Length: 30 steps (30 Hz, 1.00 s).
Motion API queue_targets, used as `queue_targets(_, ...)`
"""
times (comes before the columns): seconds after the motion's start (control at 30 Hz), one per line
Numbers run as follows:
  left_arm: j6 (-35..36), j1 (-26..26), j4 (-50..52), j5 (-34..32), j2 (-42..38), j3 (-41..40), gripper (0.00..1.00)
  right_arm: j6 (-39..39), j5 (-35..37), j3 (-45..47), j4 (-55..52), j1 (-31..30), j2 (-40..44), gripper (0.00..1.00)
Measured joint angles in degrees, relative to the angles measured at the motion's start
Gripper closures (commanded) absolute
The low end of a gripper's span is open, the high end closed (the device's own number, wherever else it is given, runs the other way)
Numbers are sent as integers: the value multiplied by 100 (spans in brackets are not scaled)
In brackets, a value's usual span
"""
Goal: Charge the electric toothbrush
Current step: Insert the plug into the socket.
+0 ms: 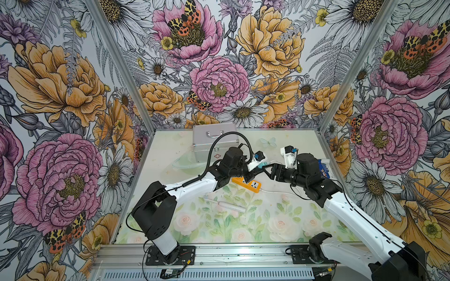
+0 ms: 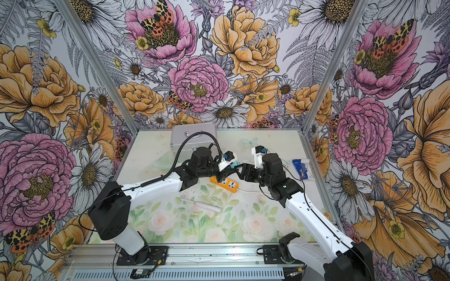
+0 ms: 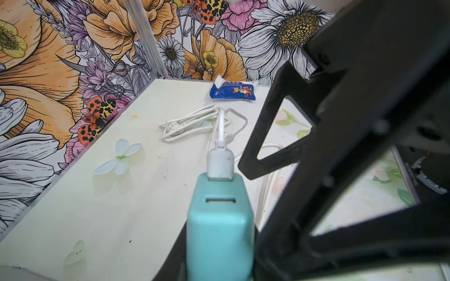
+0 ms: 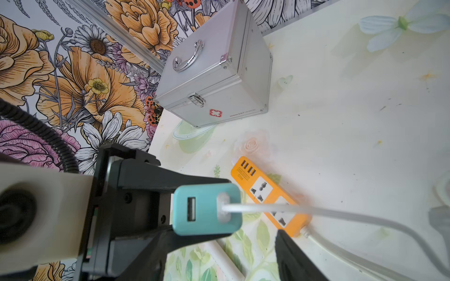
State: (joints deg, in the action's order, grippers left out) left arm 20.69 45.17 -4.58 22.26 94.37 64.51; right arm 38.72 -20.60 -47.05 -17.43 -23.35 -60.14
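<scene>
Toothbrush (image 1: 229,206) before power strip (image 1: 253,186), case (image 1: 214,136) behind, packet (image 2: 301,169) at right

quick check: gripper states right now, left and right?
Left gripper: shut on the teal adapter.
Right gripper: open, holding nothing, jaws beside the white cable.

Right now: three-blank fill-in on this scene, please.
The left gripper is shut on the small teal cube adapter; its white cable fills ___ of two USB ports.
The slim white electric toothbrush lies on the table, in ___ gripper.
The right gripper has its jaws ___.
Missing: one; neither; open.
</scene>
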Motion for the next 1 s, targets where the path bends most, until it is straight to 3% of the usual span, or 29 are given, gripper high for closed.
queue_targets(0.37,2,26,0,2,0,11,100,129,94,0,319,-76,-168,42)
queue_targets(0.63,0,28,31,-15,72,13,99,118,122,-26,426,-197,-372,78)
queue_targets(0.7,4,20,42,-15,76,13,91,114,131,-28,437,-199,-387,89)
queue_targets(0.77,7,17,42,-15,76,13,72,116,160,-33,442,-221,-389,96)
queue_targets(0.83,48,20,39,-37,76,13,58,114,199,-39,442,-236,-391,97)
queue_targets(1.0,164,46,24,-136,76,13,53,181,522,-42,442,-334,-417,100)
